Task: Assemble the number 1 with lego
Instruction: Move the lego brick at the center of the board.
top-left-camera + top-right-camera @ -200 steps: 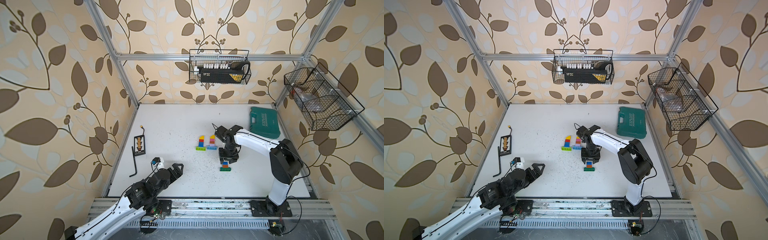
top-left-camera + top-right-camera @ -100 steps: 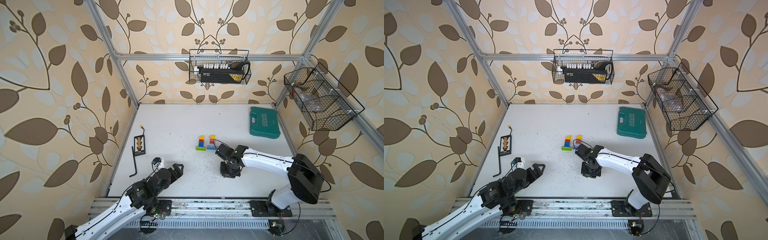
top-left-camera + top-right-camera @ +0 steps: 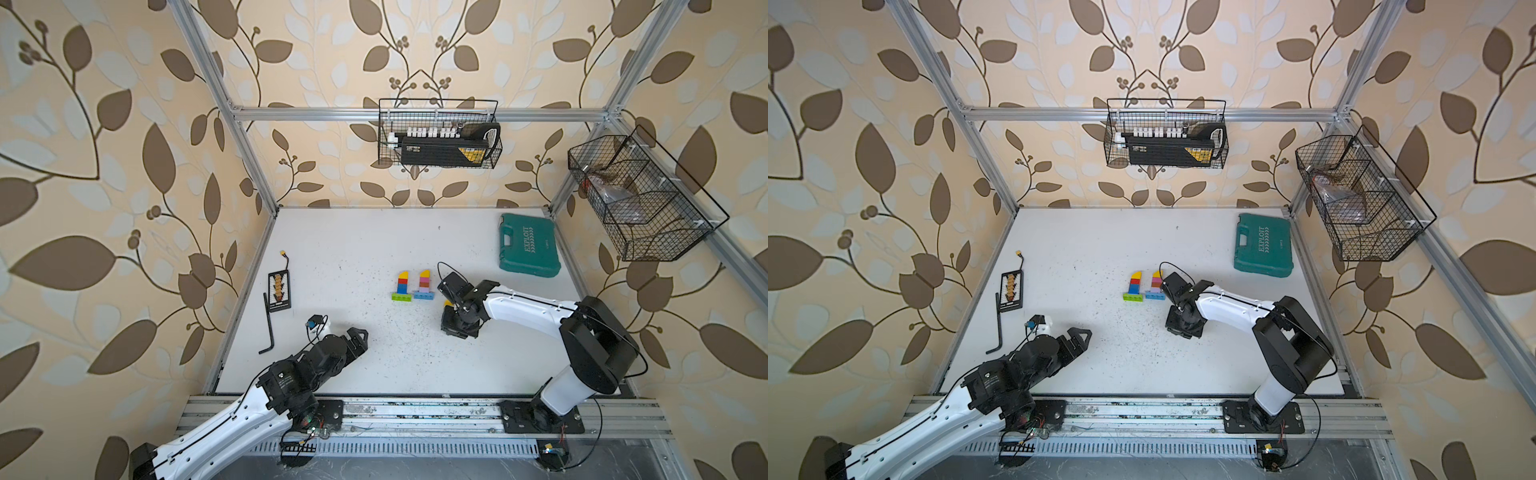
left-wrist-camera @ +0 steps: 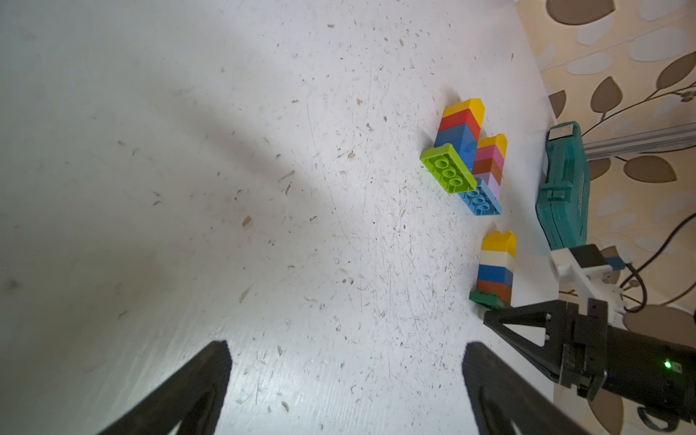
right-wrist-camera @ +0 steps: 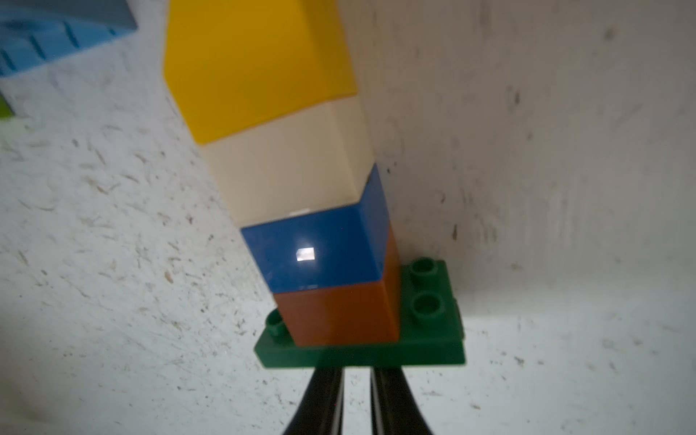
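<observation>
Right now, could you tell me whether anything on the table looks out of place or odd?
Mainly the white table: it is scratched and littered with small dark specks. Also, the green-based lego stack lies apart from the lime-based stack and blue-based stack, which lie side by side; the shut right gripper sits at its base.

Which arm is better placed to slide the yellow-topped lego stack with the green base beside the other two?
Right. The right gripper is shut with its tips at the green base of that stack; the left gripper hangs open, well apart from it, and would likely need a longer reach.
</observation>
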{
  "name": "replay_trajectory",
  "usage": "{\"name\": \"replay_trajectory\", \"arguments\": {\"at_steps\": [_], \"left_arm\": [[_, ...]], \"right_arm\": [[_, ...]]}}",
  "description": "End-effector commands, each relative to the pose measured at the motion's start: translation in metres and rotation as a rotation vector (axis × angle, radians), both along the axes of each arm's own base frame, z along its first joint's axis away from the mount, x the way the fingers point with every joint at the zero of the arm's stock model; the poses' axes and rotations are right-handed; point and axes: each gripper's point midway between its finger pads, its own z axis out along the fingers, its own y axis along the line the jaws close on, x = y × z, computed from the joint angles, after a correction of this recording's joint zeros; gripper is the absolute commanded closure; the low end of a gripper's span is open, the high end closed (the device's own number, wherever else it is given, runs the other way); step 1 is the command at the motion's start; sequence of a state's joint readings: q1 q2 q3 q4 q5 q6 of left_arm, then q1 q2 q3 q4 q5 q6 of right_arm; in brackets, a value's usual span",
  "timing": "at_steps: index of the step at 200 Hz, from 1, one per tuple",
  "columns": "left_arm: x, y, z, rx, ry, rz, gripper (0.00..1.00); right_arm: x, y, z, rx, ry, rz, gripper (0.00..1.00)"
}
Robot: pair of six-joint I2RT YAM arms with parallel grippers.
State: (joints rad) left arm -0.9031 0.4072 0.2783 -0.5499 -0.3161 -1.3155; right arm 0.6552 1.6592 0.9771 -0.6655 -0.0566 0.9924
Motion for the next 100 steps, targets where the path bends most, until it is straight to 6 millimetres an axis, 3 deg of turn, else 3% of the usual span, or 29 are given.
{"name": "replay_trajectory", "arguments": {"at_steps": [1, 52, 100], "left_arm": [[0.008, -0.004, 0.015, -0.021, -0.034, 0.013, 0.01], [0.011, -0.008, 0.015, 0.000, -0.035, 0.005, 0.01], [0.014, -0.011, 0.015, 0.018, -0.030, -0.002, 0.01]], "right_arm": [[0.020, 0.004, 0.003, -0.002, -0.017, 0.045, 0.83], [0.038, -0.006, -0.013, -0.021, 0.007, 0.062, 0.84], [0.062, -0.015, -0.009, -0.044, -0.014, 0.090, 0.84]]}}
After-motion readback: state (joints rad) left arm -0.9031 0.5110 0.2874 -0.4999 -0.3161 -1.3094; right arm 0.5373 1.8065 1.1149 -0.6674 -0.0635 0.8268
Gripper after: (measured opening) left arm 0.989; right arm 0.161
